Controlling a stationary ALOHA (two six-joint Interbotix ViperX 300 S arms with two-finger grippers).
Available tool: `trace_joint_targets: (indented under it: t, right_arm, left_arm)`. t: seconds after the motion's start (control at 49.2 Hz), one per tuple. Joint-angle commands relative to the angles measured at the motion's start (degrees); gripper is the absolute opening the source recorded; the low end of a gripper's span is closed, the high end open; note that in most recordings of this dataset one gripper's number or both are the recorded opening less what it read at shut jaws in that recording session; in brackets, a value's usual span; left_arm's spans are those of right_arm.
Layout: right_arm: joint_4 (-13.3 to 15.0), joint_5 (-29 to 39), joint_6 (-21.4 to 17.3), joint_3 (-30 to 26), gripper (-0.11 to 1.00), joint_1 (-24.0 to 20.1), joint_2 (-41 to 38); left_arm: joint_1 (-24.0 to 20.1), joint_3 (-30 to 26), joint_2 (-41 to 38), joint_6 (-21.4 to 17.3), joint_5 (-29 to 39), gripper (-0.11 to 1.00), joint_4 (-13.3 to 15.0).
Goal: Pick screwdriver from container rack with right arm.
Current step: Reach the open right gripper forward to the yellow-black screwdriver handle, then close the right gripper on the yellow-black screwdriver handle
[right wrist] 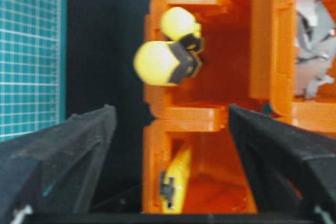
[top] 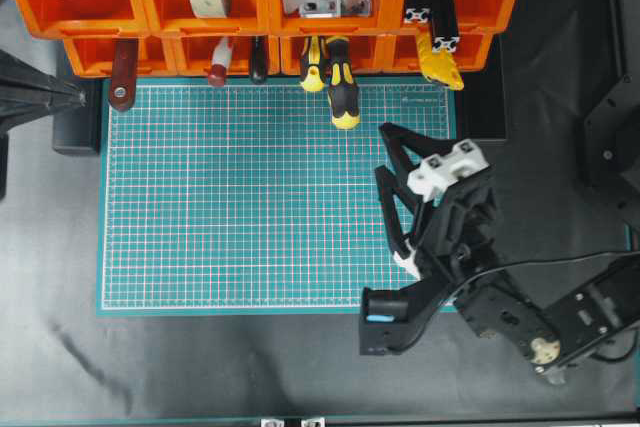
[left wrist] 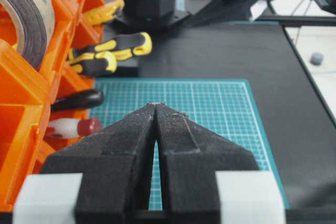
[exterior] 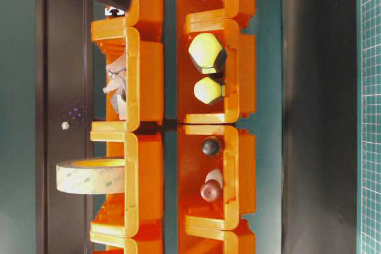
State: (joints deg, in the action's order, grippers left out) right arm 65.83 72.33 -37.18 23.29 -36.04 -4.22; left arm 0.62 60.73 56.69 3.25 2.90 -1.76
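The screwdriver (top: 343,92) juts from the container rack (top: 150,22), apart from the released right gripper (top: 388,185).

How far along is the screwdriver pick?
Early. Done: the right gripper has its jaws wide open and faces the container rack from over the mat edge. In hand: nothing; it holds nothing and is short of the screwdriver, whose yellow-and-black handle sticks out of a lower bin beside a stubbier one. Left: reach in, close on the handle, pull it out. The left gripper is shut, idle.
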Motion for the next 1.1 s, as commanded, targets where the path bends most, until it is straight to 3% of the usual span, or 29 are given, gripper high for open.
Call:
trace_joint_targets:
  t: [0.0,0.224,0.63,1.077]
  right_arm:
    - [1.0,-0.4,-0.4,-0.6,0.85,0.9,-0.8]
    - [3.0,-0.6,-0.6,-2.0,0.85,4.1,-4.0]
    - [3.2,-6.9,-0.8,-2.4,0.84,10.9,-5.7]
    - [2.5,-7.0,-2.7,-2.5,0.77,12.0,-6.0]
  left_arm:
    - [0.1,-1.2,-0.5,0.2,-0.3,0.00,-0.3]
    - [0.1,-1.2,-0.4,0.2,-0.3,0.00,-0.3]
    - [0.1,-1.2,-0.2,1.3,-0.3,0.00,-0.2]
    - [0.1,-1.2,-0.1,1.3,-0.3,0.00,-0.2]
